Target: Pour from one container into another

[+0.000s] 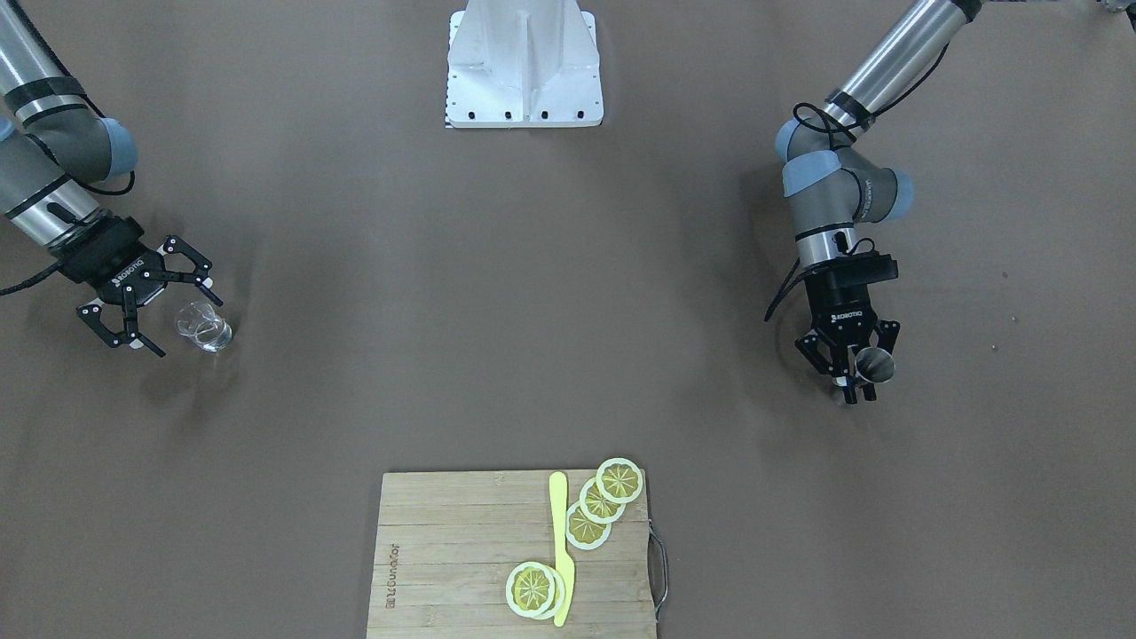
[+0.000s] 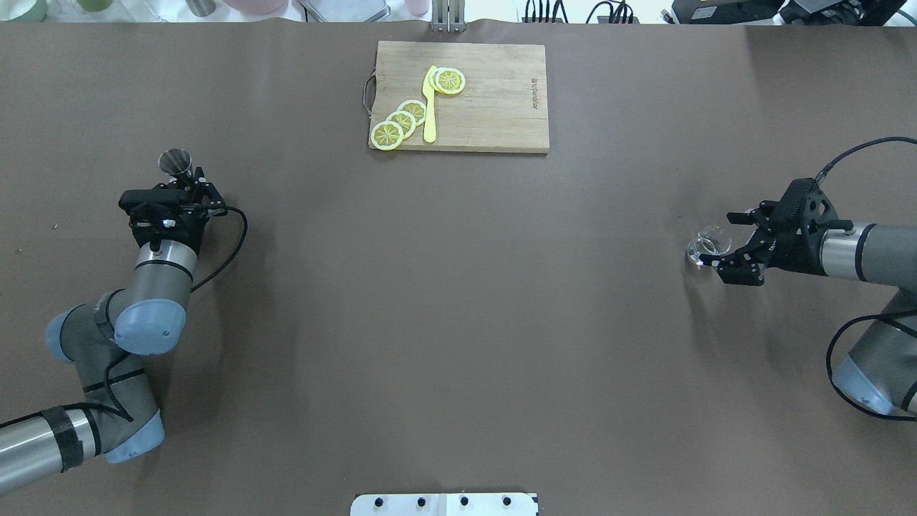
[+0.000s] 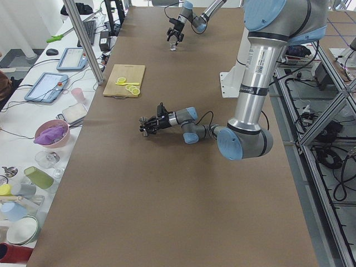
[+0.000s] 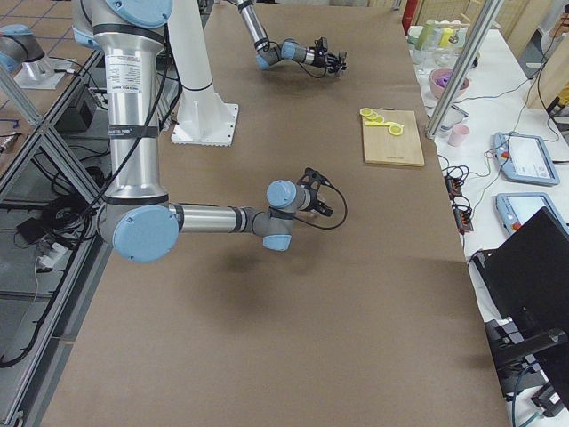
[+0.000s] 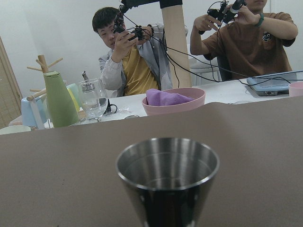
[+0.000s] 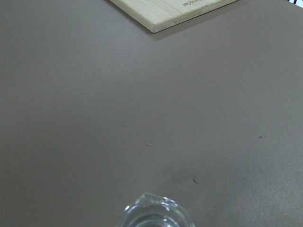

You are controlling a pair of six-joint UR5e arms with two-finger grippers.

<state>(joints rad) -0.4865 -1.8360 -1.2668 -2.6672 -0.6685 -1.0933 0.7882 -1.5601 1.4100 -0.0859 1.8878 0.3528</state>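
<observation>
Pinching the grey jigger [image 1: 874, 364] with the left gripper [image 1: 852, 386] far left, spread wide around the glass cup [image 1: 204, 326] with the right gripper [image 1: 186, 318] far right, cutting board [image 1: 444, 532], lemon slices [image 1: 599, 501] and yellow knife [image 1: 559, 532] far off between.

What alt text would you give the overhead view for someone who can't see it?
Two robot arms reach over a brown table: the left gripper is at a steel jigger, and the right gripper, open, faces a clear glass cup. Far back, a wooden cutting board holds lemon slices and a yellow knife.
</observation>
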